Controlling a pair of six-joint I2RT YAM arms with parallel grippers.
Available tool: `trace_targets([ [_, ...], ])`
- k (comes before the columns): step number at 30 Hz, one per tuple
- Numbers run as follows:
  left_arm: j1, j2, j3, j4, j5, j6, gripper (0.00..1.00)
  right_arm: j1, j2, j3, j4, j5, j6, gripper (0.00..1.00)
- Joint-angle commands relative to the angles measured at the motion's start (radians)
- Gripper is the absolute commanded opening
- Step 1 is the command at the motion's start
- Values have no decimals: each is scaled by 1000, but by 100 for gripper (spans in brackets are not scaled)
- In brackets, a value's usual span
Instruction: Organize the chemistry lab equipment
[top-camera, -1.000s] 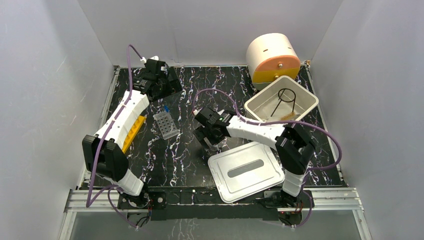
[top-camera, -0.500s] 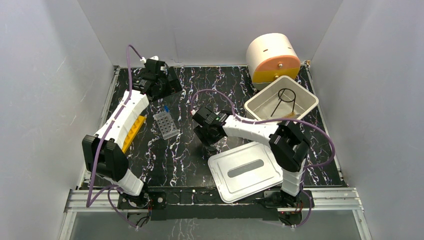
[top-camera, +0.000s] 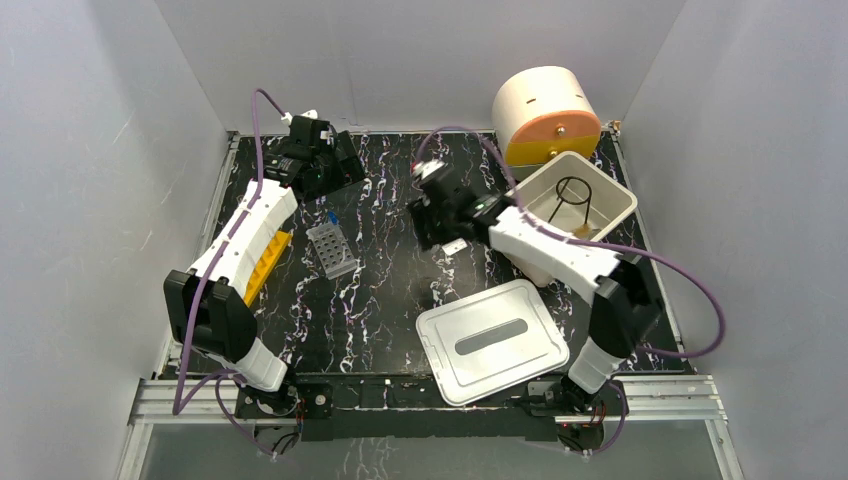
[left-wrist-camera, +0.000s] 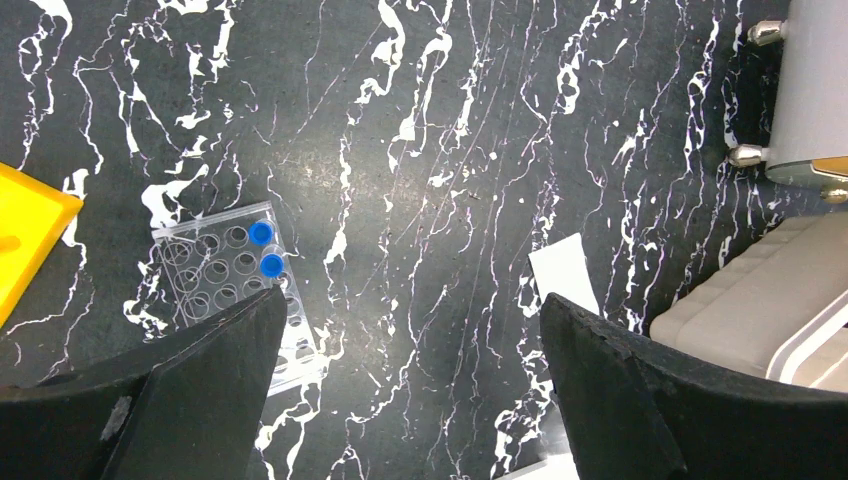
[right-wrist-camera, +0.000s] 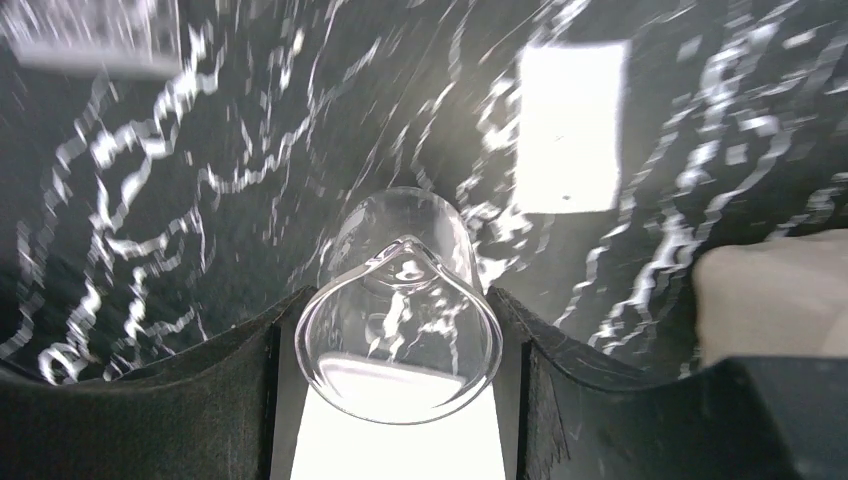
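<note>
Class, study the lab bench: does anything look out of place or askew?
Yes. The lid lies off the white bin, skewed on the table at its near edge. A white card lies loose between the tube rack and the bin. Nothing looks spilled or broken.

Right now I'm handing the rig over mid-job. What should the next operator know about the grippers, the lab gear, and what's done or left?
Left gripper: open, empty, over the table near the tube rack.
Right gripper: shut on a small clear glass vessel, held over the table by the white card, close to the bin.
Done: the rack holds two blue-capped tubes; the bin holds the wire loop and what looks like a wooden-handled tool.
Left: put the glass away, probably in the bin; the lid lies off at the front.
</note>
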Motion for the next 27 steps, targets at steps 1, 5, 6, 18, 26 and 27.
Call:
trace_targets([
  [1, 9, -17, 7, 0, 34, -11, 98, -128, -163, 91, 51, 24, 48, 54],
  [5, 8, -13, 5, 4, 54, -16, 98, -234, -247, 90, 11, 84, 58, 54],
  [6, 8, -10, 7, 6, 63, -18, 98, -259, -259, 90, -21, 99, 63, 54],
  [18, 8, 37, -11, 21, 131, -47, 98, -598, -360, -22, -289, 115, 264, 54],
  [26, 8, 12, -39, 26, 131, -48, 98, -652, -240, -79, -302, 143, 246, 54],
  [27, 8, 8, -42, 25, 131, -48, 98, -654, -223, -82, -290, 150, 238, 54],
])
